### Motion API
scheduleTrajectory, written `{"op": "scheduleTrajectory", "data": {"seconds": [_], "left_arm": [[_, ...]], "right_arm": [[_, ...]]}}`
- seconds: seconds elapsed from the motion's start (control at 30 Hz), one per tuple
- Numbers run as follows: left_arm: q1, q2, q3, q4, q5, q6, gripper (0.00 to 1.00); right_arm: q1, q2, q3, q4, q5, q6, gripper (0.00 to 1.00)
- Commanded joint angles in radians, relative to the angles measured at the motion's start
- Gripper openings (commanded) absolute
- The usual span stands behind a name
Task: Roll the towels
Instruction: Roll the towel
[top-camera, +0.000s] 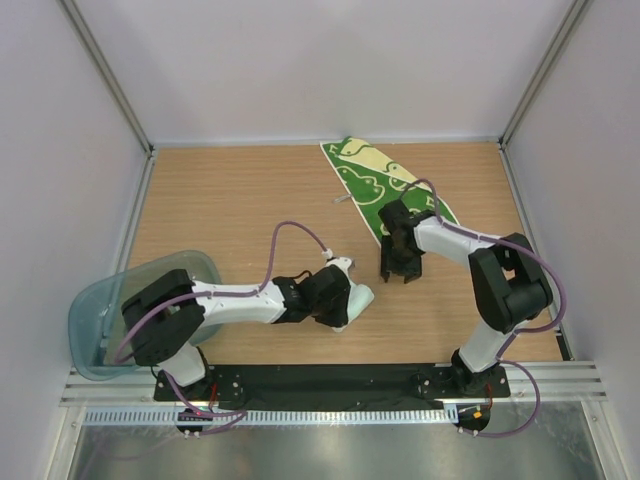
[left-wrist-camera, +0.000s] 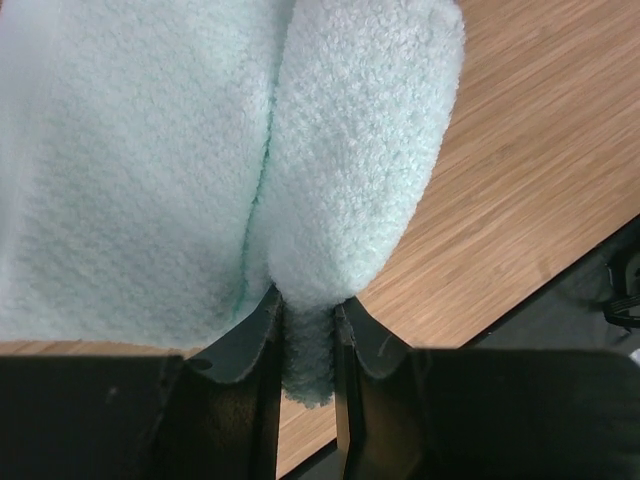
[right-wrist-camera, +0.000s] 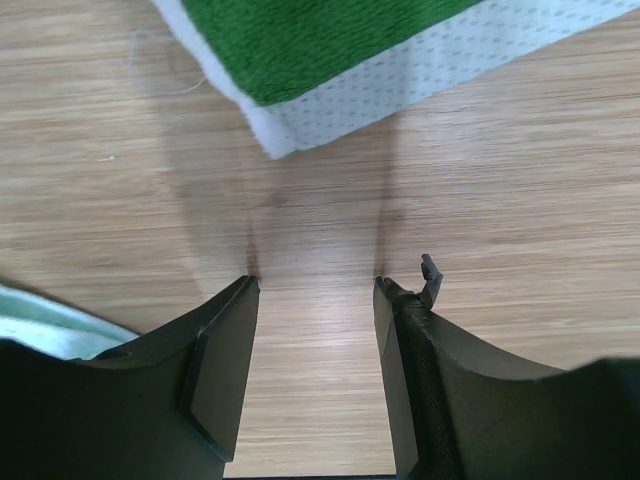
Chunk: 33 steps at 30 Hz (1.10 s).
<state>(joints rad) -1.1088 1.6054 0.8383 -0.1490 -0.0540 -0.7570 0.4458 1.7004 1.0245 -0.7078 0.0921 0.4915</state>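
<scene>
I'm gripping the mint towel (left-wrist-camera: 150, 180) in my left hand (left-wrist-camera: 305, 320); my right hand (right-wrist-camera: 315, 290) is hovering wide (empty) near the green towel (right-wrist-camera: 330, 40).

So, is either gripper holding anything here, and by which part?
The left gripper pinches the pale mint towel by a fold at its near end. The right gripper is open and empty.
</scene>
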Motion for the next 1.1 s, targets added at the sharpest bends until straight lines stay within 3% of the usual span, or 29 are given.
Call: {"op": "scheduleTrajectory", "data": {"seconds": [0.0, 0.27, 0.53, 0.8, 1.07], "left_arm": [[0.015, -0.002, 0.004, -0.018, 0.123, -0.019, 0.13], [0.082, -0.024, -0.039, 0.083, 0.288, -0.116, 0.13], [0.148, -0.021, -0.122, 0.222, 0.368, -0.252, 0.09], [0.26, 0.017, -0.266, 0.424, 0.485, -0.424, 0.01], [0.351, 0.08, -0.294, 0.413, 0.562, -0.51, 0.0]], "right_arm": [[-0.013, -0.012, 0.052, -0.039, 0.069, -0.037, 0.56], [-0.052, -0.087, 0.063, -0.056, 0.055, -0.03, 0.55], [-0.055, -0.154, 0.026, -0.055, -0.043, -0.011, 0.57], [-0.055, -0.318, -0.137, 0.141, -0.466, 0.059, 0.64], [-0.055, -0.377, -0.311, 0.396, -0.609, 0.182, 0.66]]}}
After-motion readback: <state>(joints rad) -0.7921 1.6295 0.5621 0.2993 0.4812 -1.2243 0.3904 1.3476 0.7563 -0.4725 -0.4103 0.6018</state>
